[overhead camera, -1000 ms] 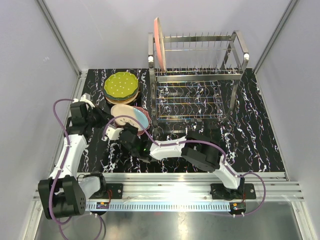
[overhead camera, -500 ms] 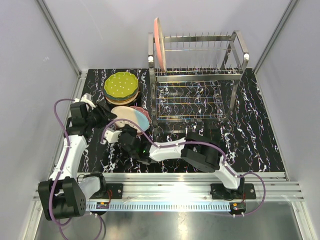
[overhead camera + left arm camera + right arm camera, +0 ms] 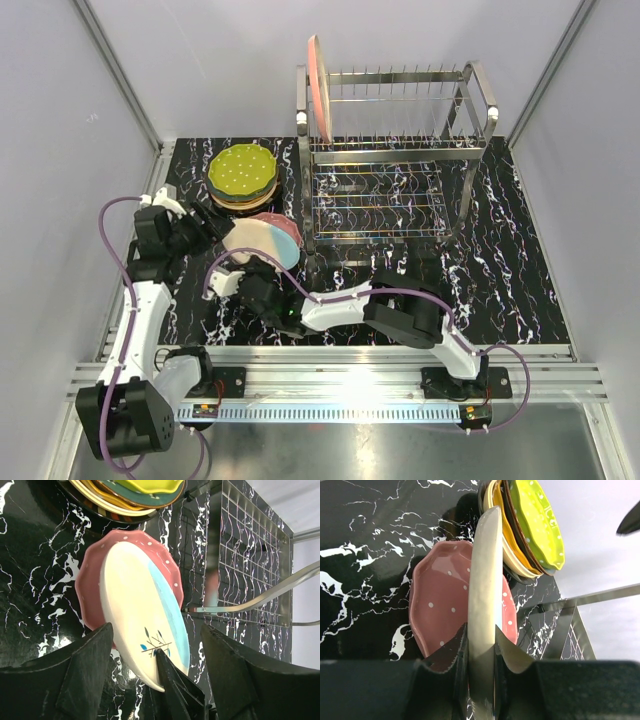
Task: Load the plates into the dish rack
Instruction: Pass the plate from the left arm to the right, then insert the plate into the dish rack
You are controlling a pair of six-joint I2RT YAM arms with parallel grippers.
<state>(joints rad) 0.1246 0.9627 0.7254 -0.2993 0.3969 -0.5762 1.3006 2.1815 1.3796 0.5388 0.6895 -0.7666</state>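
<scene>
While the black marbled table (image 3: 500, 260) spreads out under my arms, the dish rack (image 3: 395, 150) stands at its far side. It is shiny wire on two tiers. One pink plate (image 3: 318, 88) stands upright on edge at the left end of the top row of tines.

Left of the rack, near the far left corner, sits the stack of plates (image 3: 242, 172). A green dotted one is on top, with teal, yellow and dark-rimmed ones showing beneath it.

Just in front of that stack, close to the rack's near left corner, a dotted pink plate (image 3: 287, 226) lies flat on the table.

Above it is the cream plate (image 3: 258, 240), the one with the pale blue band and a small leaf drawing. It is tipped up on edge and leans over the dotted pink one. Whether its lower rim touches the plate below, I can't tell.

My right claw (image 3: 481, 645) is clamped on the cream plate's near rim, one finger on each face, and from that wrist I see the plate edge-on.

My left claw (image 3: 205, 232) hovers just left of the cream plate with its fingers spread wide and nothing gripped between them.
</scene>
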